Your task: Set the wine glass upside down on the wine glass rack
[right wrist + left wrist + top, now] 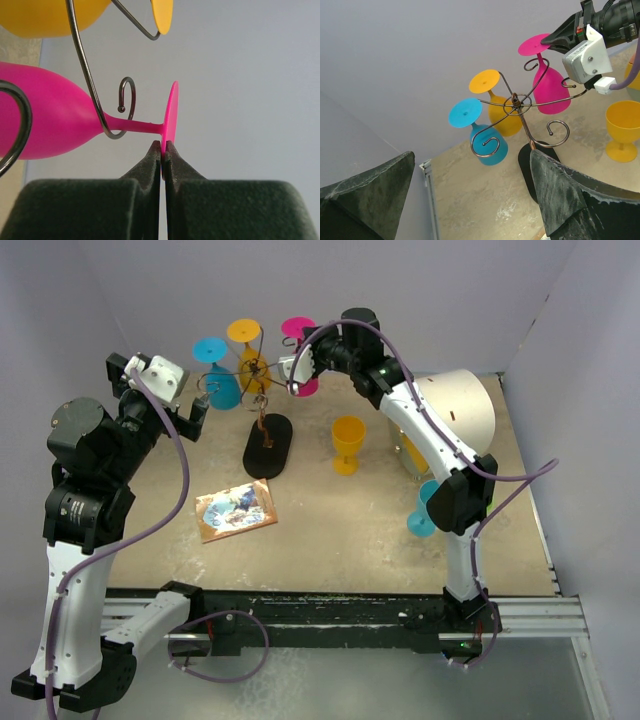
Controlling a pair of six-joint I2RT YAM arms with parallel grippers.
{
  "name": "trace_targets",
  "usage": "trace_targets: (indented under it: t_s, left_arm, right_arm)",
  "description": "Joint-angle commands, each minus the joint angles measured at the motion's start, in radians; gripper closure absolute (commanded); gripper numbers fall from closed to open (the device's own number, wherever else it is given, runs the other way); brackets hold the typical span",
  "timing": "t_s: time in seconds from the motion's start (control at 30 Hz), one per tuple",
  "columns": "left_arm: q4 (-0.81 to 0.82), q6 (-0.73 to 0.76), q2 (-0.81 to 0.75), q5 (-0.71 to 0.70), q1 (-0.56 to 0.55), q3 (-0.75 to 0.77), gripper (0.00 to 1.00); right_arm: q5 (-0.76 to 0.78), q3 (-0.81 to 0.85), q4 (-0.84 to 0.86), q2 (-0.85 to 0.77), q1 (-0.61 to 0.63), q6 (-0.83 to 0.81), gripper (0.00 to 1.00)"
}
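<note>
The wine glass rack stands at the back of the table, its curled wire arms spread above the black base. A pink wine glass hangs upside down with its stem inside one wire hook. My right gripper is shut on the rim of that glass's flat foot. A blue glass and a yellow glass also hang upside down from the rack. My left gripper is open to the left of the rack, nothing between its fingers.
An upright yellow glass stands right of the rack base. A blue glass sits partly behind the right arm. A large white cone lies at the back right. A printed card lies on the table in front.
</note>
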Motion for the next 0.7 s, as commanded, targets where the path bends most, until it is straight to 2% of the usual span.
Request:
trace_targets:
  t_s: [0.0, 0.67]
  left_arm:
    - [0.034, 0.011, -0.001, 0.000, 0.005, 0.006, 0.00]
    - [0.030, 0.017, 0.002, -0.003, 0.005, 0.009, 0.00]
  right_arm:
    - [0.022, 0.025, 0.067, -0.015, -0.001, 0.026, 1.00]
    - [0.022, 0.068, 0.078, 0.033, 0.026, 0.020, 1.00]
